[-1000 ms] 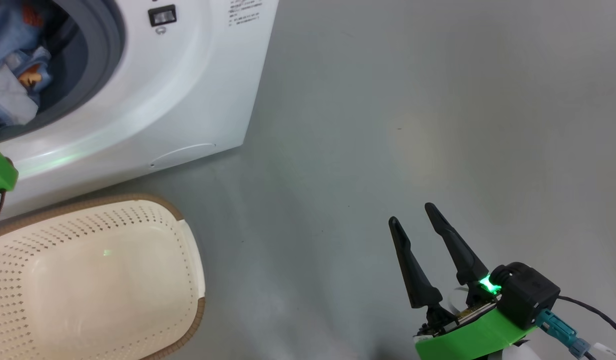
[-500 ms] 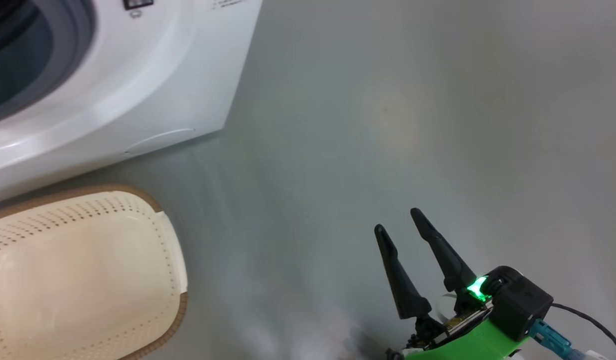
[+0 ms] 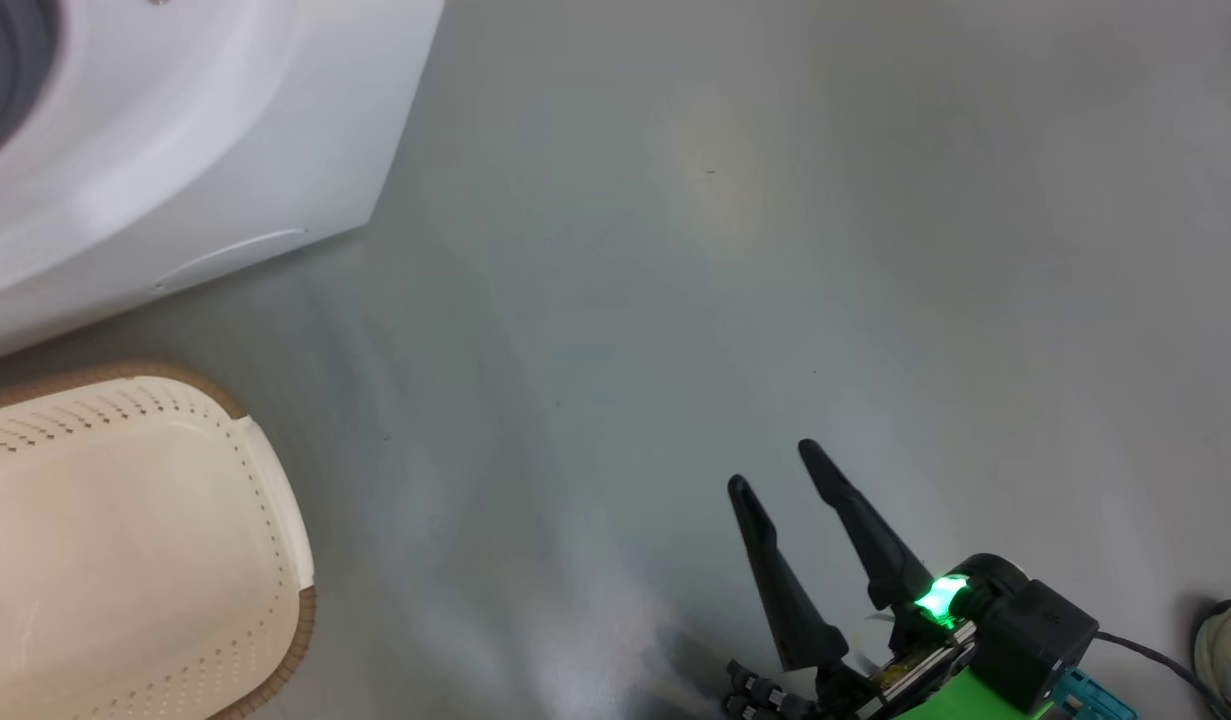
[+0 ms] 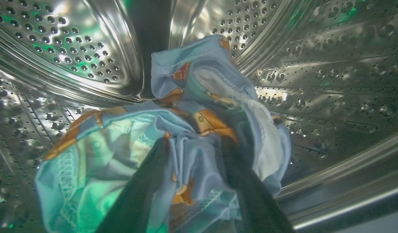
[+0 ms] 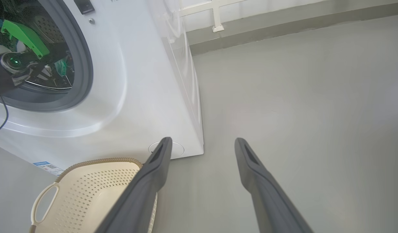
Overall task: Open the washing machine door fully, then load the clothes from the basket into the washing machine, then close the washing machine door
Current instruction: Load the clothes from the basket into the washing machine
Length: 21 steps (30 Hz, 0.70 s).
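The clothes, a light blue bundle with orange prints, lie in the steel drum of the washing machine. My left gripper is inside the drum, its dark fingers spread open with folds of the cloth lying between them. The right wrist view shows the left arm's green wrist reaching through the grey gasket of the washing machine. My right gripper hangs open over bare floor. The cream basket stands in front of the machine with nothing in it. The door is out of view.
Grey floor stretches wide to the right of the machine. A shoe shows at the lower right edge. The wall base runs behind the machine. The round filter cover sits low on the machine's front corner.
The head camera has swung right, so the machine and basket slid left and the drum opening left that view. The right gripper stays open.
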Available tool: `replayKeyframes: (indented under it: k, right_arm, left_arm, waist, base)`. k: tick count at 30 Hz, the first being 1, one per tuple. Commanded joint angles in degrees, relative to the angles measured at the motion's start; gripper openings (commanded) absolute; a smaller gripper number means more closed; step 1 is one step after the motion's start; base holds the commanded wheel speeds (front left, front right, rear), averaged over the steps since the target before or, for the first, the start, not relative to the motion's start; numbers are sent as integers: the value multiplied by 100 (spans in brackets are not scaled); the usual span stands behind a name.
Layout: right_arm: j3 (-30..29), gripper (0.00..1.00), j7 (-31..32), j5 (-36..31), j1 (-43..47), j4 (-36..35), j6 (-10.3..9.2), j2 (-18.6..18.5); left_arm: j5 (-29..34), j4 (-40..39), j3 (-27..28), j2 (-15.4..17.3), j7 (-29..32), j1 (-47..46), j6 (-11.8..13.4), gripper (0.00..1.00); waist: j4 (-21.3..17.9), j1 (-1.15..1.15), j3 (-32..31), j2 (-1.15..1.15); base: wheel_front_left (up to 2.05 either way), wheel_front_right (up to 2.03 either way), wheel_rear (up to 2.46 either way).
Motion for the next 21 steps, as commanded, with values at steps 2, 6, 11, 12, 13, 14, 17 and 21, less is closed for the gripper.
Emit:
replayKeyframes:
  k: [2, 6, 11, 12, 13, 14, 17, 21]
  right_arm:
    - [181, 100, -46, 63, 156, -101, 26, -70]
    - [142, 100, -46, 103, 111, -6, 26, -70]
    - [47, 100, -46, 85, -39, 57, 26, -70]
    - [24, 100, -46, 73, -78, 78, 26, -70]
    - [0, 100, -46, 67, -114, 96, 26, -70]
    - [-22, 100, -46, 60, -145, 127, 26, -70]
    - [-71, 100, -46, 38, -243, 260, 26, -70]
    - [-165, 100, -46, 19, -414, 465, 26, -70]
  left_arm:
    - [57, -31, 125, 254, 79, -221, 117, 100]
    - [22, 78, 97, 146, 28, -105, 124, 100]
    - [-15, 152, 25, 13, -126, 167, -28, 100]
    - [-11, 165, 0, -13, -176, 238, -68, 100]
    - [-26, 178, -10, -38, -228, 311, -106, 100]
    - [-49, 192, -12, -71, -291, 383, -143, 100]
    - [-129, 250, -26, -215, -492, 609, -249, 100]
    - [-168, 288, -81, -410, -924, 958, -374, 100]
  waist:
    - [-12, 0, -57, 0]
    - [76, 0, -186, 0]
    - [229, 0, -346, 0]
    - [274, 0, -388, 0]
    - [320, 0, -433, 0]
    - [366, 0, -487, 0]
    - [524, 0, -666, 0]
    - [728, 0, -950, 0]
  base:
    - [0, 0, 0]
    - [0, 0, 0]
    - [0, 0, 0]
    - [0, 0, 0]
    - [0, 0, 0]
    - [0, 0, 0]
    - [0, 0, 0]
    - [0, 0, 0]
